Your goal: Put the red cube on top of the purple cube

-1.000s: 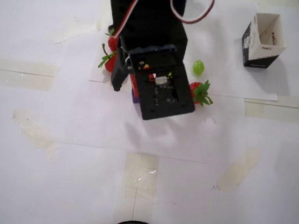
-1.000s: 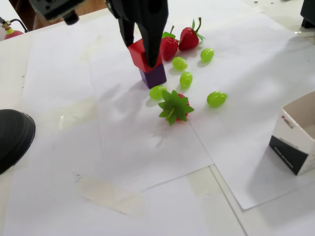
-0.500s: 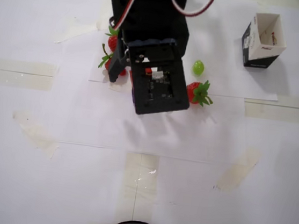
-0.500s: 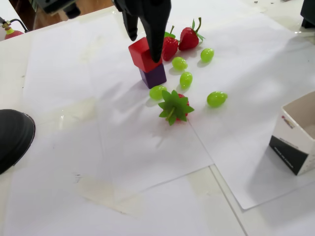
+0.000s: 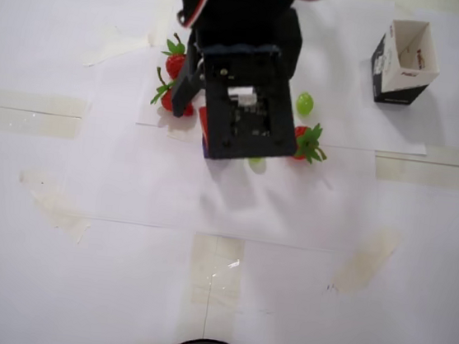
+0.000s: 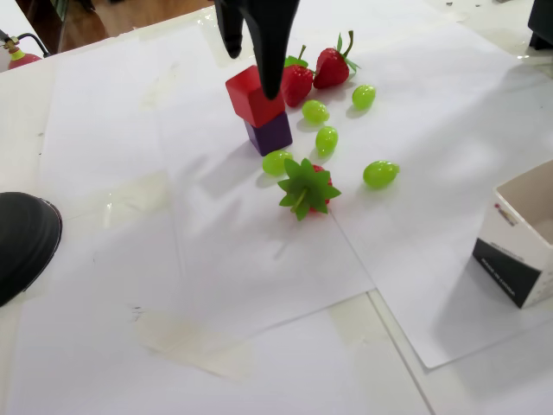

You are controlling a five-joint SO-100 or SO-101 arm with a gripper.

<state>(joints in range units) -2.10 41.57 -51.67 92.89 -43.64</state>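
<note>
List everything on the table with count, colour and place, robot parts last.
red cube: 1, red, resting on the purple cube, slightly askew
purple cube: 1, dark purple, under the red cube
strawberries: 3, red with green tops; two behind the cubes, one in front, in the fixed view
grapes: 5, green, scattered right of the cubes
box: 1, white and black, open, right edge
paper sheets: white, taped, covering the table
gripper: 1, black, around the red cube's top

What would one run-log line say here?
red cube: on purple cube | gripper: open, straddling red cube
</note>
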